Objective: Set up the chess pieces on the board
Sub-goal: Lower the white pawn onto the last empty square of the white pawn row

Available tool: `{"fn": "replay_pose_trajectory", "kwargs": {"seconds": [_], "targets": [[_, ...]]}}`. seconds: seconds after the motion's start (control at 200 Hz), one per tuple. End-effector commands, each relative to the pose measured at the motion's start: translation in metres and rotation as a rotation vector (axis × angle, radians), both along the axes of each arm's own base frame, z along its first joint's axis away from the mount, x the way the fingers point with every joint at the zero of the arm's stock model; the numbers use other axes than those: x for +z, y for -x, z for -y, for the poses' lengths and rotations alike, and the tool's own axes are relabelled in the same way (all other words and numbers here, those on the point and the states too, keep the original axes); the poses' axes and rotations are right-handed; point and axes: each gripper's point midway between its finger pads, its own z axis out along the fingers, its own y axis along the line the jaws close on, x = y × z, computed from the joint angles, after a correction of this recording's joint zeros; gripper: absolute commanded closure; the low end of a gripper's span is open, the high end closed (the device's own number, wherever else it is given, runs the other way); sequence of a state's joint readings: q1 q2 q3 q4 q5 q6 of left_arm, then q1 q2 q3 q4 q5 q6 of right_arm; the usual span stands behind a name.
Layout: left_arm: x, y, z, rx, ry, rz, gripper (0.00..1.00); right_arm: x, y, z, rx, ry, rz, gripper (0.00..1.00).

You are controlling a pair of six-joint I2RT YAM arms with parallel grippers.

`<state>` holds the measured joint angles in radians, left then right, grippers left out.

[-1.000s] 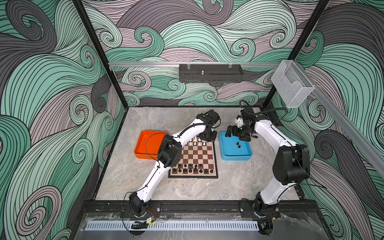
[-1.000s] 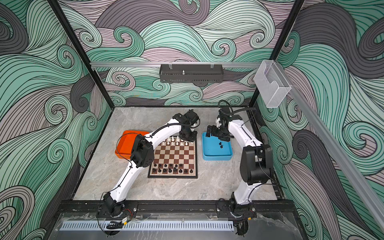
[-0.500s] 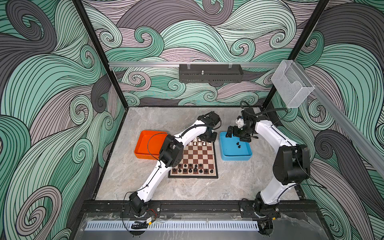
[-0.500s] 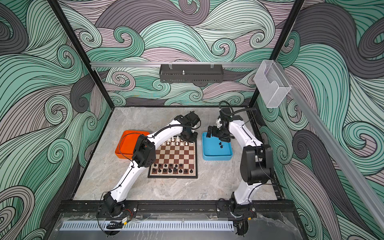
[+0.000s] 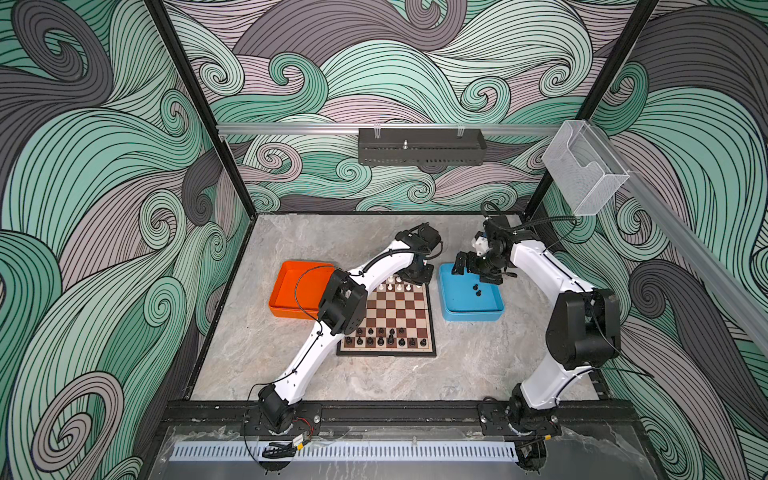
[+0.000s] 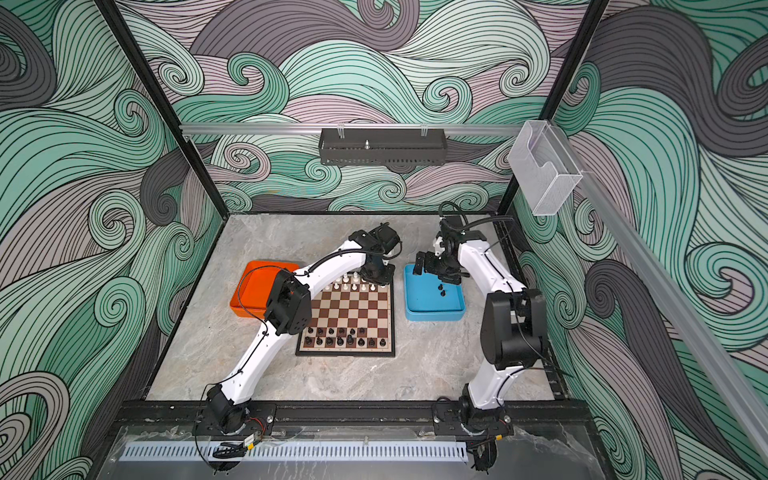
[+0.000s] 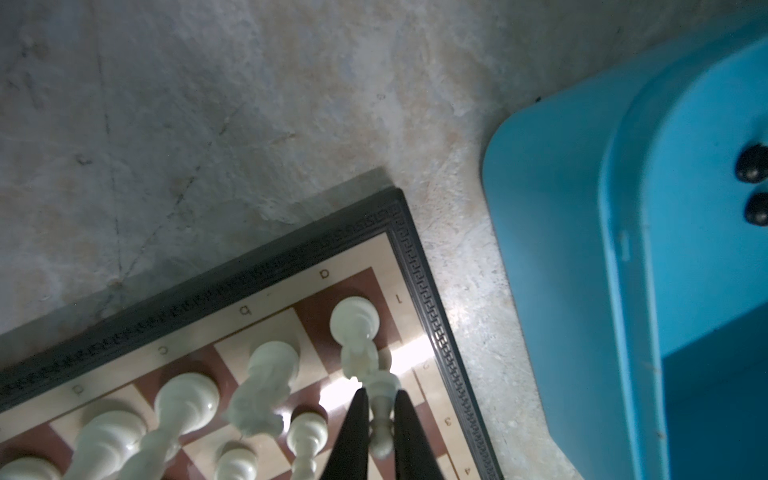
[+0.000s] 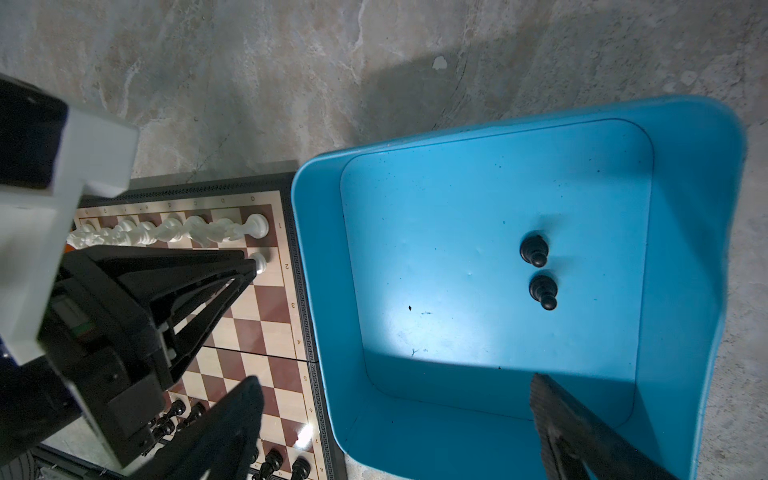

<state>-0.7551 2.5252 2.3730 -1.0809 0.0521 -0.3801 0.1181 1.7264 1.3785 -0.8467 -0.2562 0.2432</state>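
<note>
The board (image 5: 395,307) lies mid-table, with white chess pieces (image 5: 395,286) along its far rows and black ones (image 5: 386,338) along its near rows. My left gripper (image 7: 381,392) is shut on a white pawn (image 7: 382,415), whose base rests on the far right square in front of the corner rook (image 7: 353,322). In both top views that left gripper (image 5: 411,284) (image 6: 374,282) sits at the board's far right corner. My right gripper (image 8: 399,415) is open and empty, straddling the blue tray's wall (image 8: 316,311). Two black pawns (image 8: 534,249) (image 8: 542,291) stand inside the tray.
The blue tray (image 5: 471,318) sits just right of the board, a narrow strip of table between them. An orange tray (image 5: 291,291) lies left of the board, partly behind the left arm's elbow (image 5: 340,305). Black frame posts and patterned walls close in the table.
</note>
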Motion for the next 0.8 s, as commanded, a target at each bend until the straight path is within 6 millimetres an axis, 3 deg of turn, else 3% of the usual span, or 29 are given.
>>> {"fn": "replay_pose_trajectory", "kwargs": {"seconds": [0.0, 0.585, 0.791], "targets": [[-0.005, 0.005, -0.002, -0.013, -0.03, -0.01, 0.84, 0.003, 0.002, 0.001, 0.002, -0.007, 0.01, 0.0], [-0.005, 0.007, -0.002, -0.015, -0.025, -0.022, 0.81, 0.004, 0.002, 0.002, 0.0, -0.008, 0.014, 0.0], [0.013, 0.01, 0.002, -0.014, 0.012, -0.025, 0.73, 0.004, 0.002, 0.005, -0.013, -0.003, 0.012, 0.0]]}}
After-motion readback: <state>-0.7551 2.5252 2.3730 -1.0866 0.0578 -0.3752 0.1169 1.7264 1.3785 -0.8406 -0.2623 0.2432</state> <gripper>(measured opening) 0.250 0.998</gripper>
